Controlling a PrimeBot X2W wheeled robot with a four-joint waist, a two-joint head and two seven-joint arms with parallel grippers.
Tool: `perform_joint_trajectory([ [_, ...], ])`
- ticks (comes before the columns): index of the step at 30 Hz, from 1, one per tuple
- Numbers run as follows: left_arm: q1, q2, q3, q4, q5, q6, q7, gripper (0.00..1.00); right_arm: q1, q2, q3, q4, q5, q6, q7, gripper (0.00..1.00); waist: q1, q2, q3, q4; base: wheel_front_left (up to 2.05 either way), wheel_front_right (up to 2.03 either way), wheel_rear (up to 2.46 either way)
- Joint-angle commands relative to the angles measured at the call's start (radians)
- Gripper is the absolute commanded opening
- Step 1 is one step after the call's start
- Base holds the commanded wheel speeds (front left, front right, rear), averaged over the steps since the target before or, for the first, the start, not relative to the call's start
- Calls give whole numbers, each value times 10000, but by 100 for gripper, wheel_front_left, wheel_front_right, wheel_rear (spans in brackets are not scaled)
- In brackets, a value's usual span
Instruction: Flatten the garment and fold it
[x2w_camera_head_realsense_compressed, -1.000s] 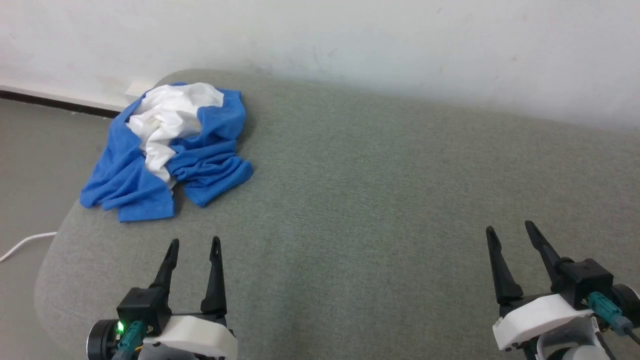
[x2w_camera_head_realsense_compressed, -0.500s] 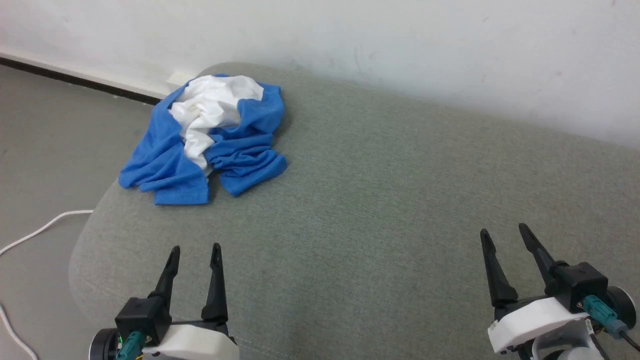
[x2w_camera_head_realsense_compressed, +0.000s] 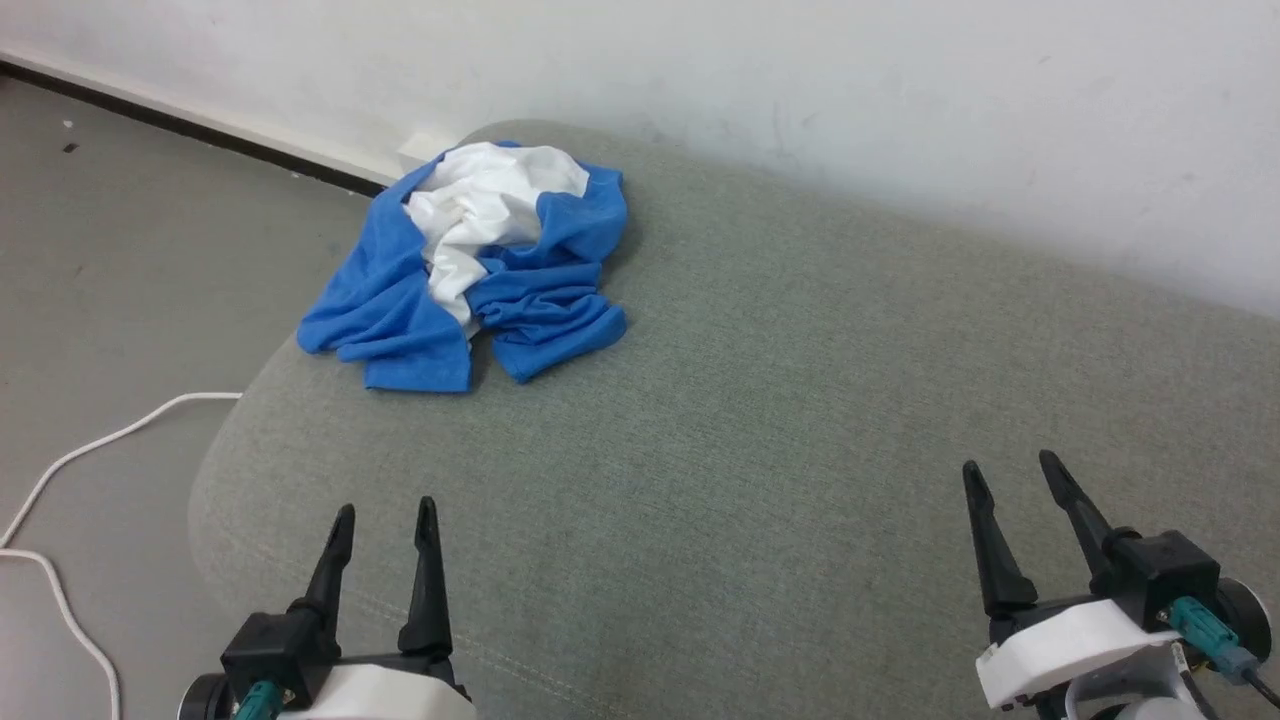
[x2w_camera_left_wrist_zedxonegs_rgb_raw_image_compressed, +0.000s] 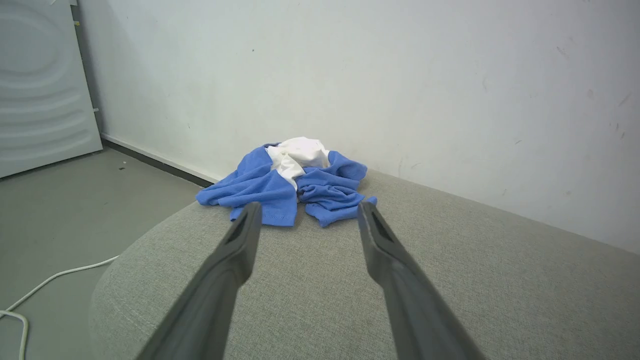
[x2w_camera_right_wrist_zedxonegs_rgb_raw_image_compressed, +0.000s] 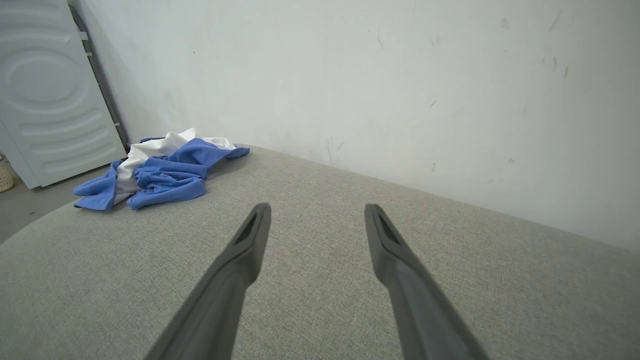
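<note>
White-and-blue knit garment (x2w_camera_head_realsense_compressed: 520, 290) bunched far-left on grey fabric cushion (x2w_camera_head_realsense_compressed: 800, 400), sleeves trailing toward me; my left gripper (x2w_camera_head_realsense_compressed: 385, 508), right gripper (x2w_camera_head_realsense_compressed: 1008, 462) gape empty.

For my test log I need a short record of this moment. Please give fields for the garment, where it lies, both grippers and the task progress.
garment: blue-and-white shirt, crumpled in a heap
place: far left corner of the grey upholstered surface, near the white wall
left gripper: open, empty, apart from the garment
right gripper: open, empty, farther from the garment
floor: white cable lies left of the surface
progress: not flattened, not folded
</note>
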Motion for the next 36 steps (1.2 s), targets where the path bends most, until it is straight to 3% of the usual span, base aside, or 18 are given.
perform_joint_trajectory([
  [1, 196, -40, -14, -49, -108, 86, -101, 100, 12, 32, -58, 39, 77, -16, -104, 100, 0, -1, 24, 71, 0, 0, 0],
  [36, 502, -51, -444, -339, -789, 507, -665, 100, 21, 43, -388, -2, 40, -21, -567, 100, 0, -1, 395, 836, 0, 0, 0],
])
